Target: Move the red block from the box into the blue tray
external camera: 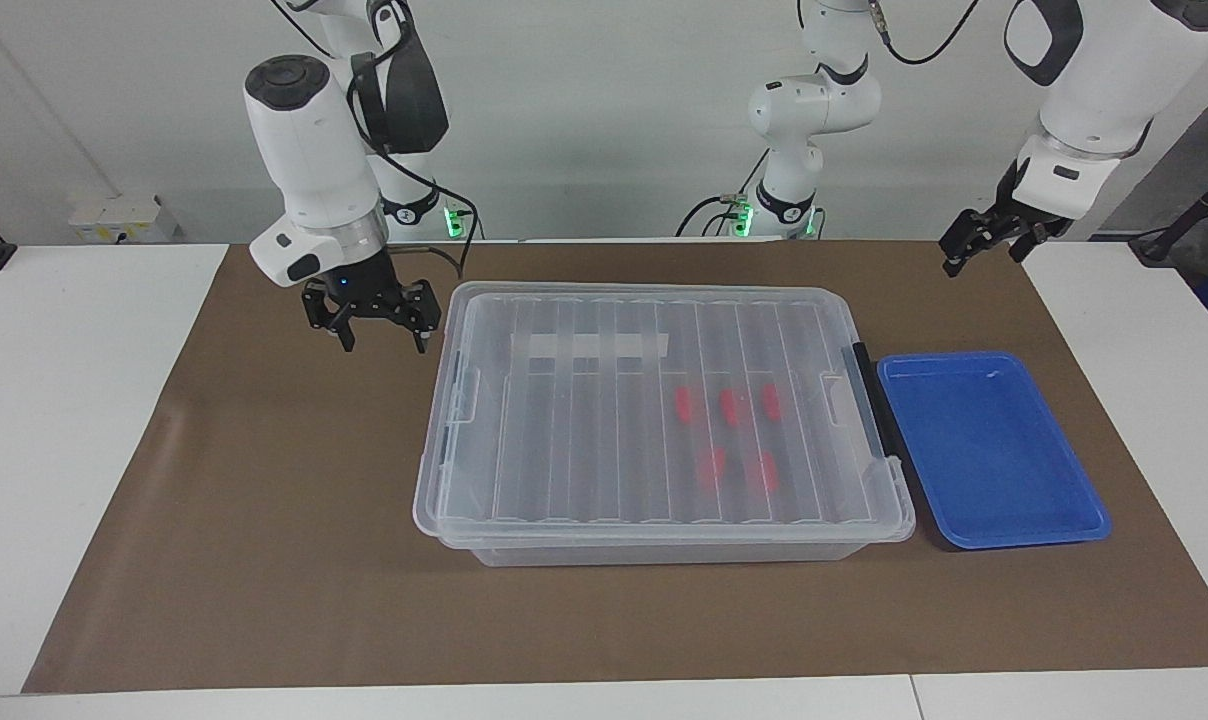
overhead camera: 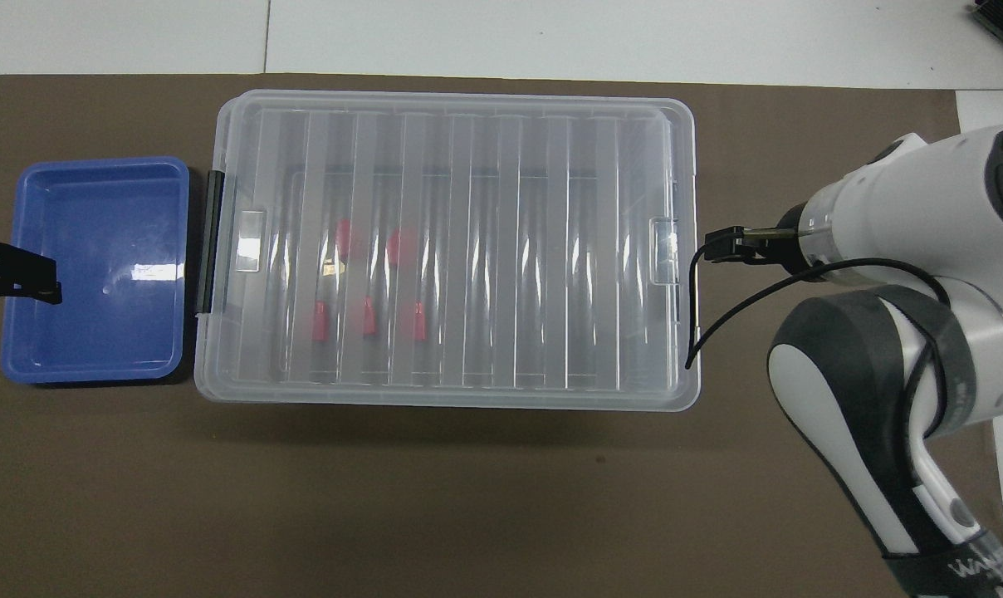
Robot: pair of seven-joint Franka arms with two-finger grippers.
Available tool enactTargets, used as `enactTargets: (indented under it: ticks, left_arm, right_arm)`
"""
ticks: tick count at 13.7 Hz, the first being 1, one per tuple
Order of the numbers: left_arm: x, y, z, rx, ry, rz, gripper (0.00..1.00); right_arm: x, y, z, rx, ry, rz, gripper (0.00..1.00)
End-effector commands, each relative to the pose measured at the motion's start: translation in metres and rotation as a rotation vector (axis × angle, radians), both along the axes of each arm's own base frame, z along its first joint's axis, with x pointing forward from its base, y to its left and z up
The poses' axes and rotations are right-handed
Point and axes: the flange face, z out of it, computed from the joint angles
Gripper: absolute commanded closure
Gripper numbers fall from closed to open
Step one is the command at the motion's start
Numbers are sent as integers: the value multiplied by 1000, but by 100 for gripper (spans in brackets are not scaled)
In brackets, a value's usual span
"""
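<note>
The right gripper (external camera: 384,342) has its two black fingers spread wide and pointing down, holding nothing; it hangs over the brown mat (external camera: 264,480) just beside the box (external camera: 664,420), at the box's end toward the right arm. From the fingers a black wrist and a glossy white arm rise, with a thin black cable looping off the wrist. The left gripper (external camera: 984,250) also stands wide open and empty, above the mat's corner near the blue tray (external camera: 994,450), where that arm waits. The box, a large clear plastic bin, is closed by a ribbed see-through lid (overhead camera: 456,241) with a white tape strip (external camera: 589,346) and a black handle (overhead camera: 212,241) on the end facing the tray. Five small red blocks (external camera: 729,407) lie inside under the lid, three in a row and two more in a second row, gathered toward the box's tray end. The tray, shallow, smooth and round-cornered with a raised rim, sits just beside the box's handle end.
</note>
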Motion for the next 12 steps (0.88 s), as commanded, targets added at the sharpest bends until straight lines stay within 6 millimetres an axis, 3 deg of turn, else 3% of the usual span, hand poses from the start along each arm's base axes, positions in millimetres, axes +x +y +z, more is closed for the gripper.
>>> enactTargets:
  ticks: [1,7,12]
  left_arm:
    - [-6,-7,2,-10,5,-19,0]
    - [0,-31,4,-67,-47,-55,0]
    - [-3,-68,2,-90,-41,-116,0]
  right_arm:
    - [9,13,-21,23,-4,-17,0]
    - [7,23,-40,15,21,5,0]
    - [7,25,-50,12,36,10,1]
